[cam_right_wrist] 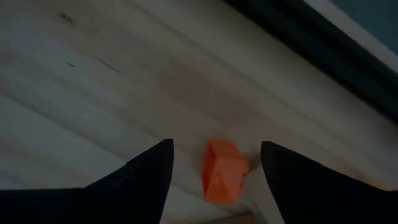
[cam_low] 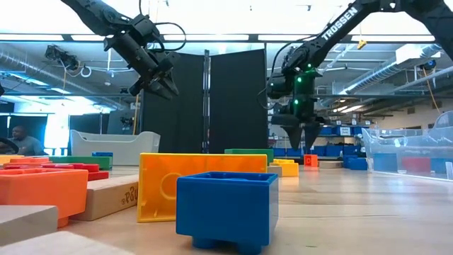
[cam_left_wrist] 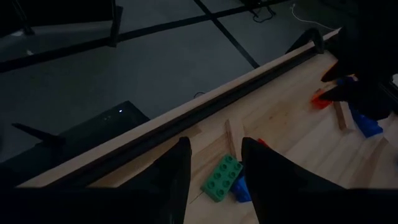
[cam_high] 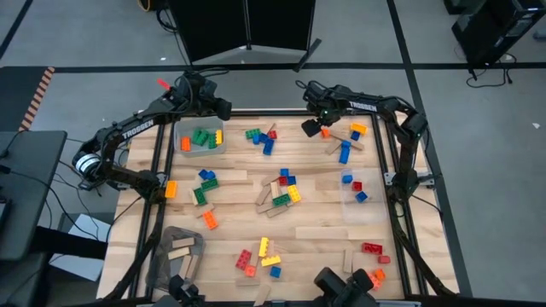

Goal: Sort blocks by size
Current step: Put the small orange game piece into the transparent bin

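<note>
Closest to me on the wooden table (cam_high: 316,230), small studded plastic bricks (cam_high: 284,189) in red, blue, green, yellow and orange lie scattered in little clusters among plain tan wooden pieces (cam_high: 321,232). At the far edge, the right gripper (cam_right_wrist: 214,163) hangs fingers apart right over one small orange block (cam_right_wrist: 224,171), not touching it. The left gripper (cam_left_wrist: 211,168) is raised beside the grey bin (cam_high: 201,148) of green and orange bricks, fingers slightly apart, holding nothing.

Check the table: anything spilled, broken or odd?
Nothing broken or spilled. Blocks lie scattered loose over the table, as expected mid-sort; a few already sit in the grey bin. The right claw is open over a small orange block near the far edge.
</note>
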`<state>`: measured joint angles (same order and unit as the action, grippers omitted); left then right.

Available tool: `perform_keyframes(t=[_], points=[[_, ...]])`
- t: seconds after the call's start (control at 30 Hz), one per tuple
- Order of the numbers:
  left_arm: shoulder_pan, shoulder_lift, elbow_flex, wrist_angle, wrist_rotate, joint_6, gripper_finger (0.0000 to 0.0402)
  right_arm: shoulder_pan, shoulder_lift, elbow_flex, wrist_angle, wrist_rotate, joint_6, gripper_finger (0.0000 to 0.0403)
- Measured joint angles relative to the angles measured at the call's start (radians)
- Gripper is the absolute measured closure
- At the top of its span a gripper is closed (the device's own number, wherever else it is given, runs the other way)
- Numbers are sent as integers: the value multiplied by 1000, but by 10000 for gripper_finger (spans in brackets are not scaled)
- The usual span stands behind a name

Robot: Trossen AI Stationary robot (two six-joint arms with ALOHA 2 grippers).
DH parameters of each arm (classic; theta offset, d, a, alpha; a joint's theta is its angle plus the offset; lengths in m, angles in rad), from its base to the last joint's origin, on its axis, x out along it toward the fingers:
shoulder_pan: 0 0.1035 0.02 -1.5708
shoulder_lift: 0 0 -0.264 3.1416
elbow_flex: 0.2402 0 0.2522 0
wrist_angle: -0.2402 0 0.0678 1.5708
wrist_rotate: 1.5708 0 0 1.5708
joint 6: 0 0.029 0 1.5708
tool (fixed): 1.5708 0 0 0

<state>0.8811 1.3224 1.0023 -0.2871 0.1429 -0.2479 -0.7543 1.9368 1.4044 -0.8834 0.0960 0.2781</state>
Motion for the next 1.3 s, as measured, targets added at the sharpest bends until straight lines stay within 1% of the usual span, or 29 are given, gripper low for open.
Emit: perform_keyframes(t=[0.47, 0.77, 0.93, 1.1, 1.3], points=[[0, 0, 0, -38, 1, 4, 252, -8, 107, -1, 6, -11, 10, 154], [0, 0, 0, -40, 1, 6, 252, -8, 107, -1, -12, -12, 37, 167], [0, 0, 0, -40, 1, 7, 252, -8, 107, -3, -22, -40, 44, 179], [0, 0, 0, -40, 1, 7, 252, -5, 107, -4, -56, -66, 82, 209], [0, 0, 0, -46, 1, 7, 252, 8, 107, -5, -86, -70, 88, 278]])
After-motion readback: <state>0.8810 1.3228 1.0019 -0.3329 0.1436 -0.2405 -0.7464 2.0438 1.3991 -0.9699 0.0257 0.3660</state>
